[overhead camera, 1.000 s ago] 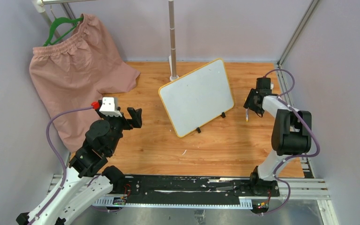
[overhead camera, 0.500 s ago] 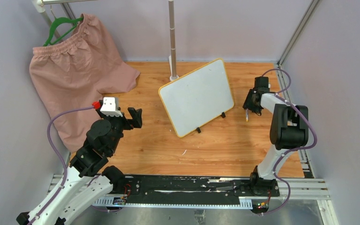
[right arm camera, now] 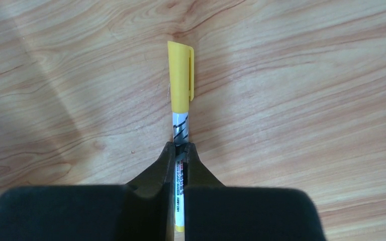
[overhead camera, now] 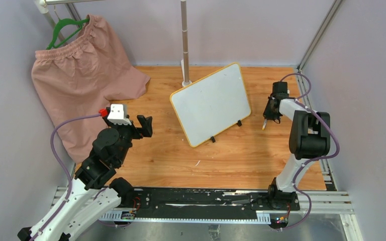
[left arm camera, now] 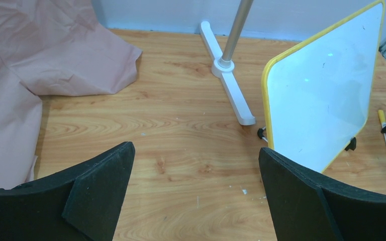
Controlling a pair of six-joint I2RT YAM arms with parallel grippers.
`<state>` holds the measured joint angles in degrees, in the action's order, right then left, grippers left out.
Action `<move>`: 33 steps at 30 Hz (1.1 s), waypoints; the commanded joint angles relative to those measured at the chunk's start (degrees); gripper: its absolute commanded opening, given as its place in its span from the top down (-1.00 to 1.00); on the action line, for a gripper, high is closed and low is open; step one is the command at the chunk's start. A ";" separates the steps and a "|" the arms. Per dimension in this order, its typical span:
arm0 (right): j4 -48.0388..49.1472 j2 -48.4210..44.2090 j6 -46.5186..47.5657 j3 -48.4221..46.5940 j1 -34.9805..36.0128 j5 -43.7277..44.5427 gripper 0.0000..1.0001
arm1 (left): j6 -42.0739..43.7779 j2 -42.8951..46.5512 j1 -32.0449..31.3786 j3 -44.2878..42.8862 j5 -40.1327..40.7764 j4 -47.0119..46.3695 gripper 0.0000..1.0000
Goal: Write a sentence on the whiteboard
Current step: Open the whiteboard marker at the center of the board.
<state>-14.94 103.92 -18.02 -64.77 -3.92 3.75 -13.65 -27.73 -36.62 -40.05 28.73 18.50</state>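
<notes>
Off whiteboard (overhead camera: 211, 103) rt edge: rt claw (right arm camera: 180, 150) clamps marker (right arm camera: 180, 85) on table (overhead camera: 231, 160).

A robotics lab cell: plain grey walls (overhead camera: 261, 30), aluminium mounting rails (overhead camera: 326, 198), wooden tabletop (overhead camera: 231, 160).

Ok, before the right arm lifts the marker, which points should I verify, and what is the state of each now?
1. Right gripper shut on the marker: ok.
2. Yellow cap removed for writing: not ok, it is on.
3. Whiteboard standing on its clip feet, surface blank: ok.
4. Left gripper open and away from the board: ok.
5. Grip firm enough to lift: cannot tell.
</notes>
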 commanded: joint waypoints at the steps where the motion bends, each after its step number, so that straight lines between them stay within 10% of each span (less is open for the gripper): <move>1: -4.31 -1.47 -0.34 1.39 0.58 1.92 1.00 | 0.55 0.86 -0.48 0.37 0.80 -1.28 -1.00; 12: -4.67 -28.31 -5.61 12.09 7.57 8.20 1.00 | 0.20 1.71 -0.54 0.69 0.70 -1.55 -1.00; 22: -3.98 -63.85 -2.37 22.71 20.53 -13.19 1.00 | 1.33 2.37 -0.64 1.07 -2.98 -2.72 -1.00; 33: 8.23 -68.38 -4.05 24.96 42.67 -22.01 1.00 | -12.12 1.32 -0.68 5.28 -41.23 -21.74 -1.00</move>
<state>-15.07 35.62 -21.26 -40.51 33.80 -12.91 -17.34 -25.98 -36.91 -37.56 6.37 9.69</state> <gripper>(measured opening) 0.034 0.997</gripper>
